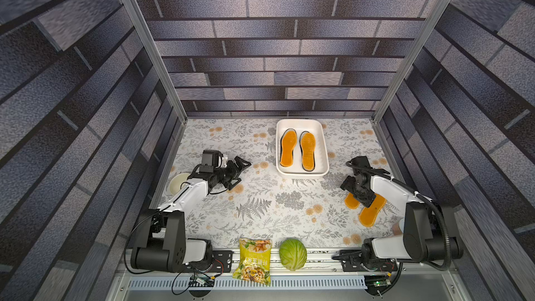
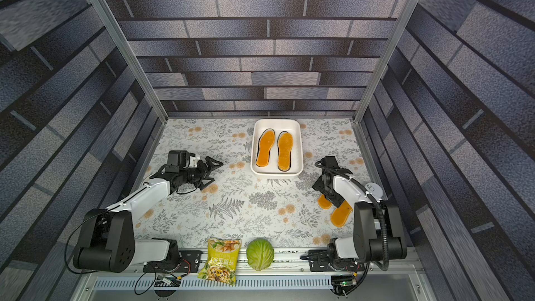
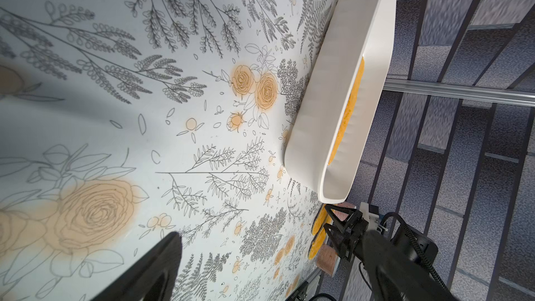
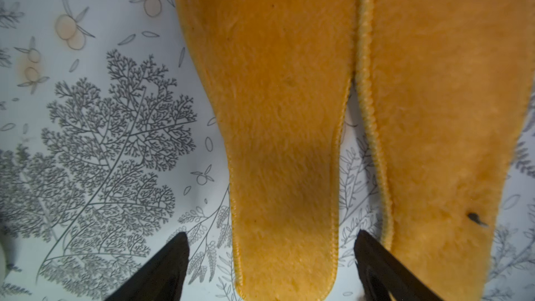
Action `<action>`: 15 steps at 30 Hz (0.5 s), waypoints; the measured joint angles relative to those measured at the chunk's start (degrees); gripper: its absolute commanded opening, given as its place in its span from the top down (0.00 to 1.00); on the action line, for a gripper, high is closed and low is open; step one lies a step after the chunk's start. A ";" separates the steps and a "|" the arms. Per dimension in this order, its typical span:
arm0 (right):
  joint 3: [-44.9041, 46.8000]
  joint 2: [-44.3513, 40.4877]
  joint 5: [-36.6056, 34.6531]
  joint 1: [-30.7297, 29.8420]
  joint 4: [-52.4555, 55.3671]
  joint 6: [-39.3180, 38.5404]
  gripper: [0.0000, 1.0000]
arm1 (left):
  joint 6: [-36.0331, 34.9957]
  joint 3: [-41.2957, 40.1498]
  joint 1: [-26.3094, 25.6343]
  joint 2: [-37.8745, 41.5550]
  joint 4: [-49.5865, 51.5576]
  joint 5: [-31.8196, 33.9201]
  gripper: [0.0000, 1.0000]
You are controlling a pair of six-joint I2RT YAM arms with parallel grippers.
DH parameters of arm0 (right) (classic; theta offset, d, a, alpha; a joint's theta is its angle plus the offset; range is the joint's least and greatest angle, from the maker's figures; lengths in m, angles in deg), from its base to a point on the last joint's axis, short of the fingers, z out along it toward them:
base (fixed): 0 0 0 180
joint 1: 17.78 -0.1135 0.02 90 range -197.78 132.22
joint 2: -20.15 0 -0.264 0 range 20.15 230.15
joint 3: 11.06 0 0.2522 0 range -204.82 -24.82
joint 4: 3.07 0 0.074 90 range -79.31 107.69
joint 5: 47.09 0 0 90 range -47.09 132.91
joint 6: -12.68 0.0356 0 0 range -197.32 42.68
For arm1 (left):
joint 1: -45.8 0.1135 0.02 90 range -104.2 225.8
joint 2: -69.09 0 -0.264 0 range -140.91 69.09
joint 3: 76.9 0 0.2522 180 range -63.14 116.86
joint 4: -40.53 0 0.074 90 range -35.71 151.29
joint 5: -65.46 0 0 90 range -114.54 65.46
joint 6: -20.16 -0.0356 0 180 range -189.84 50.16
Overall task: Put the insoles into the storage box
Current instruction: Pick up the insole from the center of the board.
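Note:
The white storage box (image 1: 301, 123) (image 2: 276, 122) stands at the back of the table. In it two orange insoles (image 1: 288, 148) (image 1: 307, 151) lie side by side on top of dark-edged ones. Two more orange insoles (image 1: 351, 201) (image 1: 372, 212) lie on the table at the right, partly under my right gripper (image 1: 359, 195). In the right wrist view that gripper (image 4: 270, 244) is open, and its fingers straddle the heel of one insole (image 4: 275, 111) without touching it; the other insole (image 4: 434, 111) lies beside it. My left gripper (image 1: 243, 172) (image 3: 269, 256) hangs open and empty left of the box (image 3: 318, 111).
A cream bowl (image 1: 177, 183) sits under the left arm. A snack bag (image 1: 254, 262) and a green cabbage (image 1: 293, 254) lie at the front edge. A small pinkish round thing (image 3: 327, 259) stands at the table's right edge beyond the insoles.

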 measured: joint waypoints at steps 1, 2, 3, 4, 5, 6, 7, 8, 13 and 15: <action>0.00 0.63 0.17 0.09 -0.24 -0.20 0.10 | 0.00 0.02 0.00 0.00 0.07 0.00 0.00; 0.00 1.11 0.20 0.11 -0.42 -0.39 0.11 | 0.00 0.02 0.00 0.00 0.07 0.00 0.00; 0.00 1.55 0.39 0.11 -0.63 -0.59 0.11 | 0.00 0.02 0.00 0.00 0.07 0.00 0.00; -0.02 1.88 0.44 0.20 -0.83 -0.79 0.11 | 0.00 0.04 0.00 0.00 0.07 0.00 0.00; -0.02 2.16 0.59 0.22 -1.09 -0.92 0.11 | 0.00 0.04 0.00 0.00 0.09 0.02 0.00; -0.02 2.38 0.61 0.22 -1.25 -1.05 0.12 | 0.00 0.04 0.00 0.00 0.09 0.02 0.00; -0.02 2.54 0.63 0.26 -1.38 -1.11 0.12 | 0.00 0.04 0.00 0.00 0.09 0.02 0.00; -0.02 2.67 0.81 0.33 -1.53 -1.27 0.12 | 0.00 0.04 0.00 0.00 0.09 0.02 0.00; -0.04 2.80 1.27 1.60 -2.47 -2.14 0.14 | 0.00 0.04 0.00 0.00 0.09 0.04 0.00; -0.28 3.04 1.46 2.27 -2.73 -2.60 0.15 | 0.00 0.04 0.00 0.00 0.09 0.02 0.00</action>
